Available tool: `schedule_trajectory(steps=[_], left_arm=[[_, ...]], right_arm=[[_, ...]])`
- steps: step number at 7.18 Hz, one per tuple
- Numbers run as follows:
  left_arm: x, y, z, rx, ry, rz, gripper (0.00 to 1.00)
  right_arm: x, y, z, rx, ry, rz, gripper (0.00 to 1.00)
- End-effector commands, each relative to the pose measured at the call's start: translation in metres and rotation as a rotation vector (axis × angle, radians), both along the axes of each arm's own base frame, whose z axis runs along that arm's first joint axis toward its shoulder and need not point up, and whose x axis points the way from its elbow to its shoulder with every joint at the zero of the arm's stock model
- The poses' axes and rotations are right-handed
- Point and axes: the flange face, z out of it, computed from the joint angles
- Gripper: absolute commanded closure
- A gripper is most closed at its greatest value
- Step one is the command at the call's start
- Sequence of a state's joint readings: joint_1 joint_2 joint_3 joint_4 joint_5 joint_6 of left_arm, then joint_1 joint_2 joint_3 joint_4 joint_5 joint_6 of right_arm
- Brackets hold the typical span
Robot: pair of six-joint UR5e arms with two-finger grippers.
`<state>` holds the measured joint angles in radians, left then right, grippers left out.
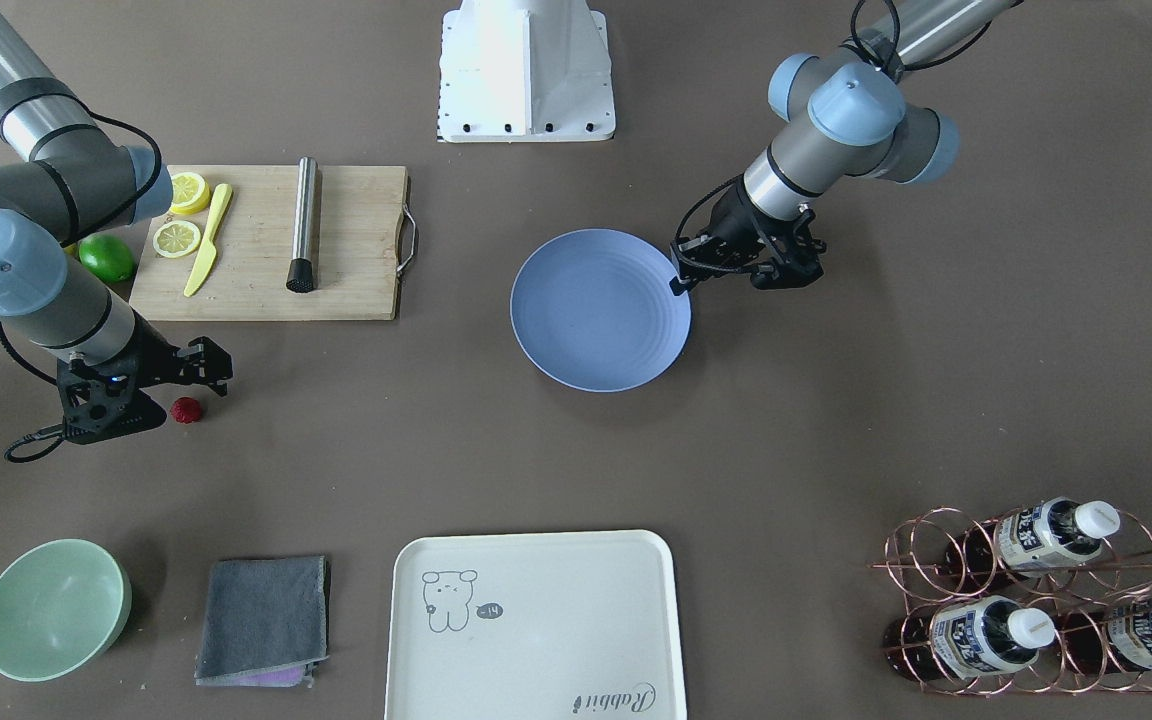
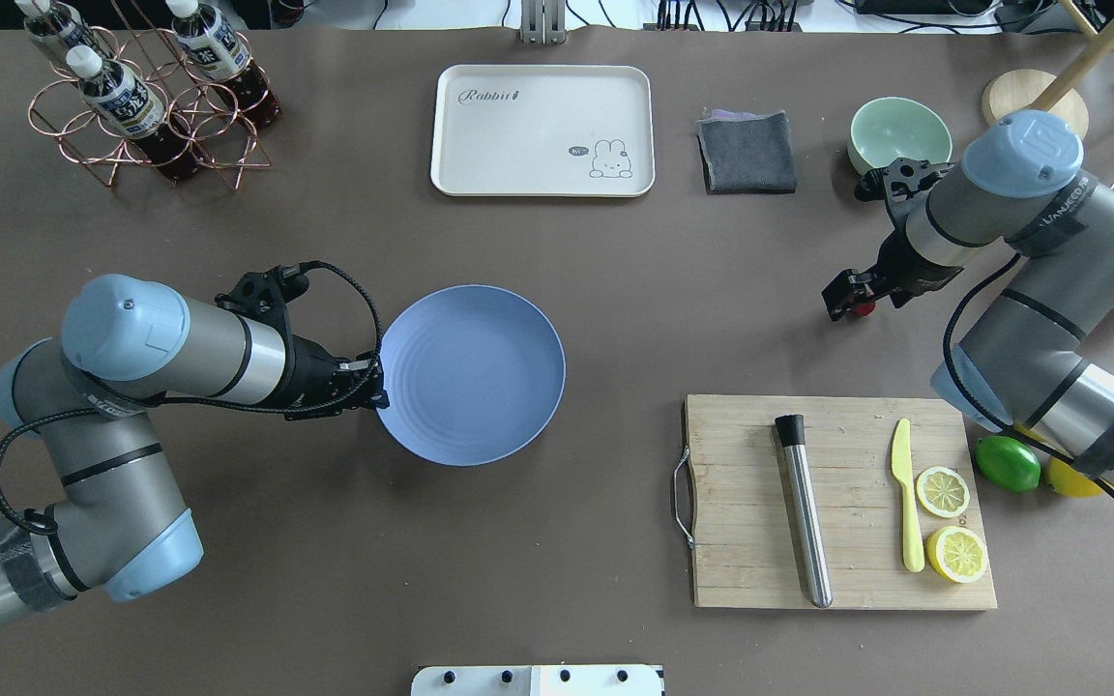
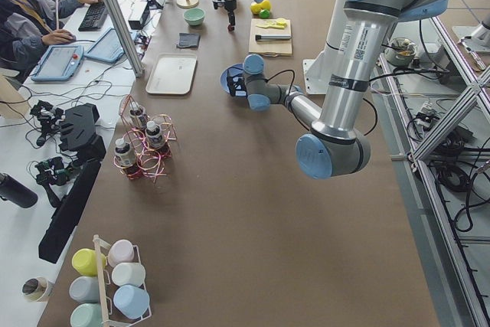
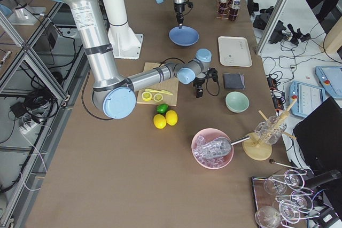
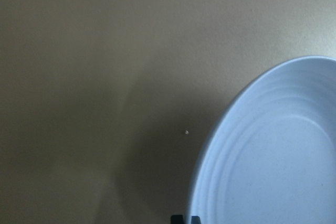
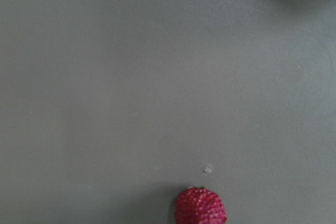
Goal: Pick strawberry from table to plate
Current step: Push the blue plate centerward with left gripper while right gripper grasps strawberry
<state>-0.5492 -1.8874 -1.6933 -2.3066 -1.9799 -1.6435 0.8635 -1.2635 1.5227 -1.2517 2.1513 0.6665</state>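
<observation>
Cream tray (image 1: 534,620) sits closest to the front-facing camera, on the operators' side of the plate (image 1: 600,310) and apart from it. Plate: light blue, round, held up off the table (image 1: 836,420) by the left gripper.

Strawberry (image 1: 186,411): resting on the table, well apart from the plate toward the robot's right.

Right gripper (image 1: 193,396): low over the berry. Its jaws appear spread with the berry between them, though the arm hides much of this. The right wrist view shows only the berry at its lower edge, no fingers.

Left gripper (image 1: 681,284): pointing down and gripping the plate's rim on the robot's left side. The left wrist view shows its fingertips (image 5: 177,219) drawn nearly together on the plate's rim.

Wooden cutting board (image 1: 271,243): on the robot's right of the plate and nearer the robot's base than the berry. It carries a steel muddler (image 1: 303,225), a yellow knife (image 1: 209,240) and lemon slices (image 1: 177,238). Lime (image 1: 107,257): just past the board's end farthest from the plate.

Mint bowl (image 1: 54,610) and grey cloth (image 1: 264,620): on the operators' side, farther from the plate than the berry.
</observation>
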Motion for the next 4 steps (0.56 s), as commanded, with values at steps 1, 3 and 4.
schedule_trajectory(steps=[1, 3, 4], left_arm=[[0.0222, 0.0131, -0.0102, 0.006, -0.009, -0.007, 1.0], [0.0272, 0.0166, -0.0143, 0.007, -0.011, -0.001, 1.0], [0.028, 0.0173, -0.0153, 0.008, -0.009, 0.001, 1.0]], right_arm=[[-0.0076, -0.0047, 0.003, -0.003, 0.007, -0.006, 0.12], [-0.0078, -0.0051, 0.0013, -0.001, 0.006, -0.004, 0.44], [-0.007, -0.0056, 0.0013, 0.001, 0.005, -0.007, 0.78]])
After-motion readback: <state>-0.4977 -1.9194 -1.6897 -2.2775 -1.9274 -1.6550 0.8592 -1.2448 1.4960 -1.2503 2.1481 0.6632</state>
